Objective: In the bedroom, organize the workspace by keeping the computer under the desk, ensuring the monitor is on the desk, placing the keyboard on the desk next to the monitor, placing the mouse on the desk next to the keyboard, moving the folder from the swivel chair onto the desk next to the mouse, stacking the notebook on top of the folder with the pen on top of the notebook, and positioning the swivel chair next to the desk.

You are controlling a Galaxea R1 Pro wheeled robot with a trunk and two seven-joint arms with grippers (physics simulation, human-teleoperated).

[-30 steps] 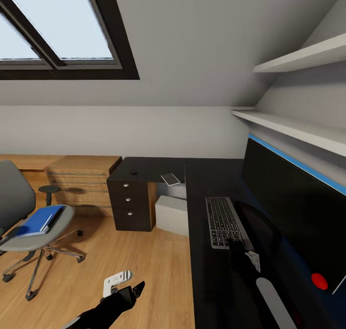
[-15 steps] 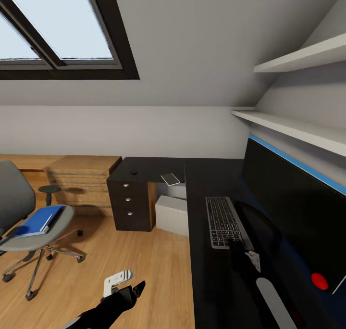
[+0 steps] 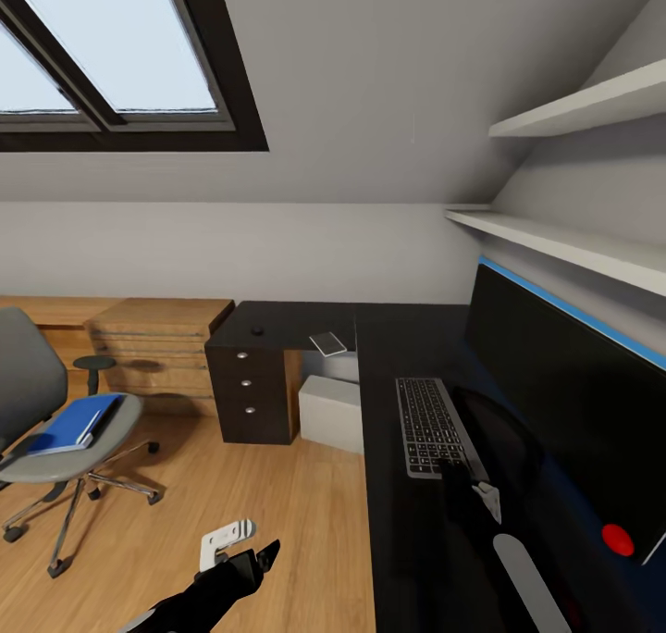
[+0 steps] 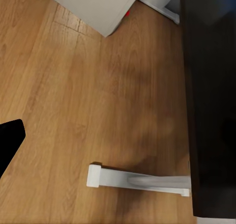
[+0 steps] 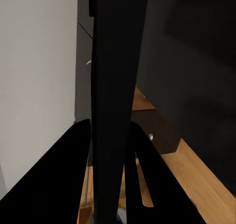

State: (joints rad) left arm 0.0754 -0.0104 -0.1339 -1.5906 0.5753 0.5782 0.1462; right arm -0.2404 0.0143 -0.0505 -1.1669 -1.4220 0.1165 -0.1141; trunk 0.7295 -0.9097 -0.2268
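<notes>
Desk [image 3: 407,540]: black, glossy, L-shaped, with a drawer unit [image 3: 248,394] of three round silver knobs under its far left end. Monitor [image 3: 564,402]: upright along the desk's right edge, screen dark. Keyboard [image 3: 430,427]: held in the right gripper above the desk, just beside the monitor's foot. Mouse [image 3: 258,330]: on the far left end of the desk, above the drawers. Notebook [image 3: 327,343]: at the front edge of that far wing, near the inner corner. Computer [image 3: 331,414]: on the wood floor [image 3: 277,522] under the desk, beside the drawer unit. Swivel chair [image 3: 55,429]: well apart from the desk; the folder [image 3: 74,424] lies on its seat. Left gripper [image 3: 236,545]: high over the floor, cannot tell whether released or clenched. Right gripper [image 3: 472,494]: over the desk at the keyboard's near end; its dark fingers [image 5: 118,111] hold the keyboard by its thin black edge.
</notes>
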